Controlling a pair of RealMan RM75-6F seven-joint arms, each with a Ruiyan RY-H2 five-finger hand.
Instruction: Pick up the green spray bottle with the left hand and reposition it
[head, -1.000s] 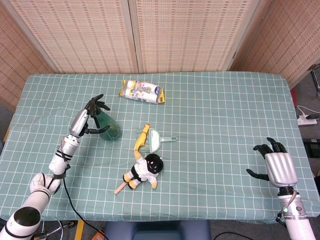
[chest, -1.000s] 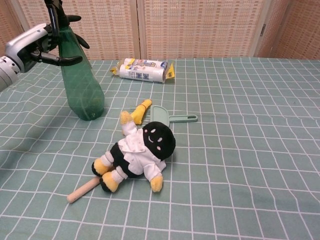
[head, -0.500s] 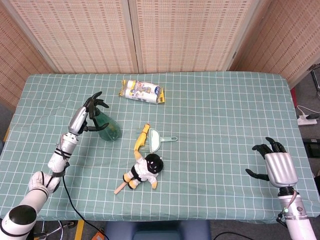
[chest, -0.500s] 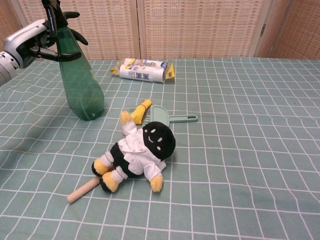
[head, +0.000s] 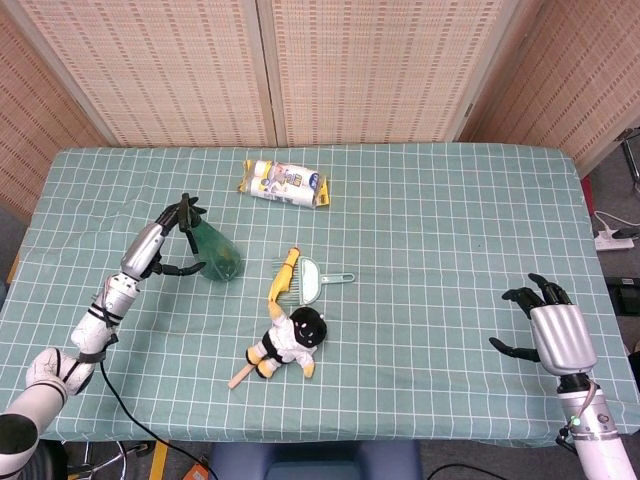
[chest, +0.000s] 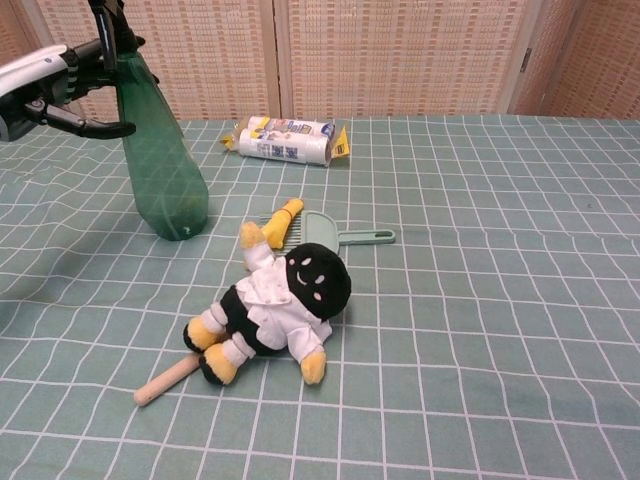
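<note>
The green spray bottle stands upright on the checked cloth at the left, its black nozzle on top; in the chest view the spray bottle rises at the upper left. My left hand is just left of its neck with fingers spread apart, their tips beside the neck and nozzle without closing on them. In the chest view the left hand shows at the left edge. My right hand hovers open at the table's near right corner, far from the bottle, and the chest view does not show it.
A plush doll lies on a wooden stick near the table's middle, with a green dustpan and yellow rubber toy just behind it and right of the bottle. A wrapped package lies at the back.
My left hand has drawn back leftward from the bottle's neck, its fingers loosening. The bottle stays standing in place. The right hand has barely moved.
</note>
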